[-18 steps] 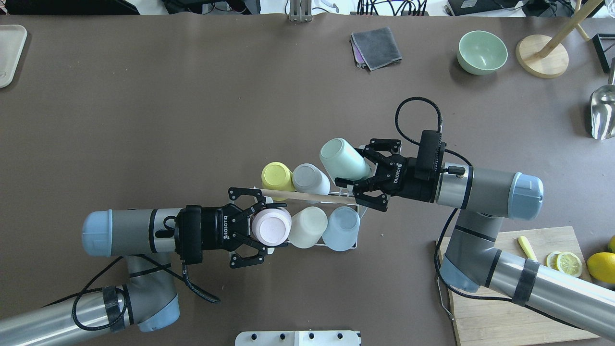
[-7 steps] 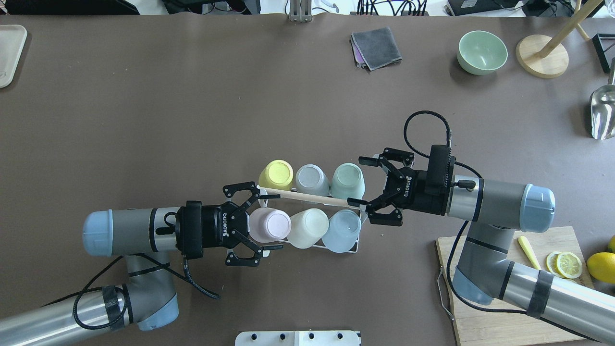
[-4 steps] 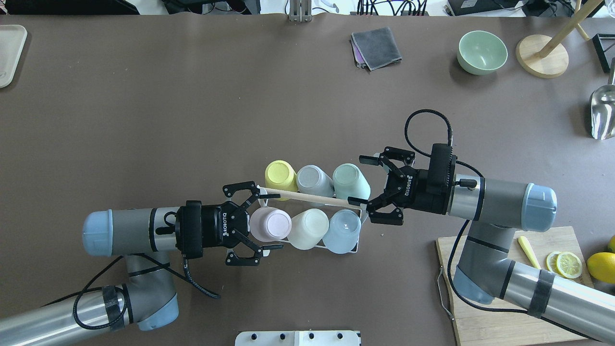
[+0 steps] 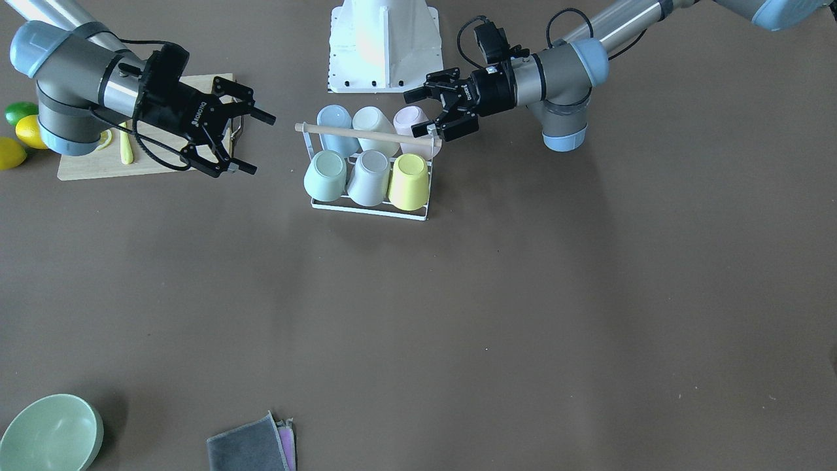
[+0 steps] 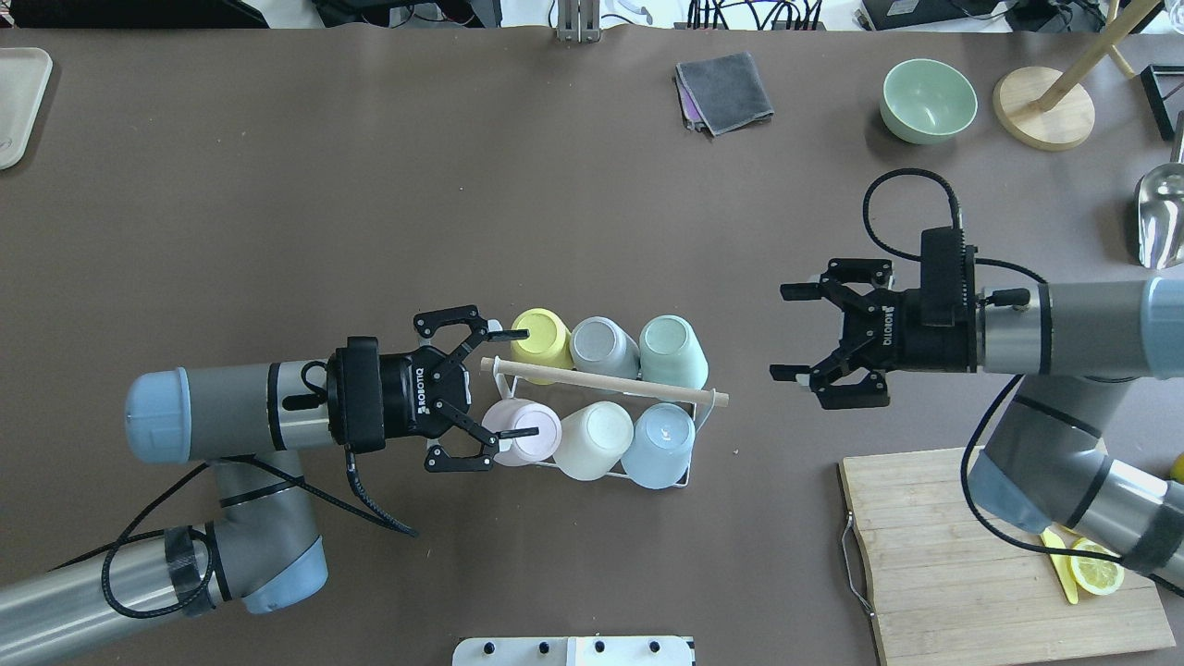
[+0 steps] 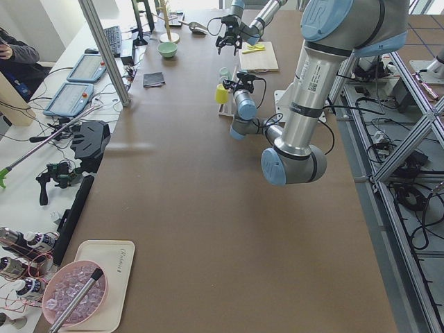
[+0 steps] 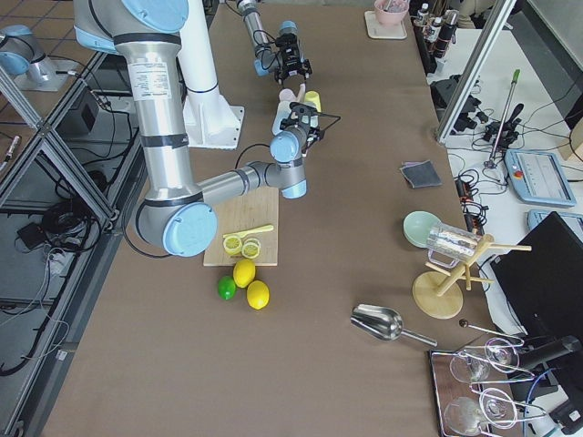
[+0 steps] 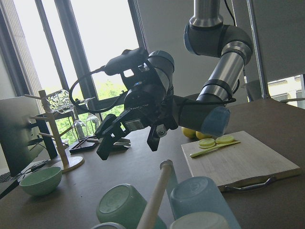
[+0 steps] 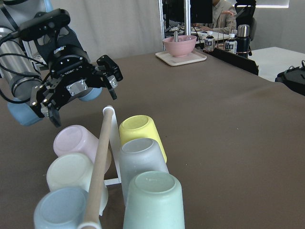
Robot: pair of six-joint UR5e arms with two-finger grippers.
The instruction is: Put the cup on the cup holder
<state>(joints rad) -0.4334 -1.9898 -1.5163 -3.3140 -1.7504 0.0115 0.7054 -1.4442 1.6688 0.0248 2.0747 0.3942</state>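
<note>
Now withdrawn rightward, right pincer (image 5: 784, 331) spread and empty, mint cup (image 5: 673, 350) seated far-right on cup holder (image 5: 610, 382) at mid counter (image 5: 370, 185), left pincer (image 5: 525, 383) also spread, backed slightly off the holder's left end.

A green bowl (image 5: 928, 100) sits on the brown table (image 5: 370, 185) between a folded grey cloth (image 5: 724, 91) and a round wooden stand (image 5: 1043, 109), with a metal scoop (image 5: 1161, 217) near them. Two lemon slices (image 5: 1098, 573) and a yellow knife (image 5: 1059, 569) rest on the wooden cutting board (image 5: 962, 573); two lemons (image 7: 244, 271) and a lime (image 7: 226, 288) lie just beside it.
</note>
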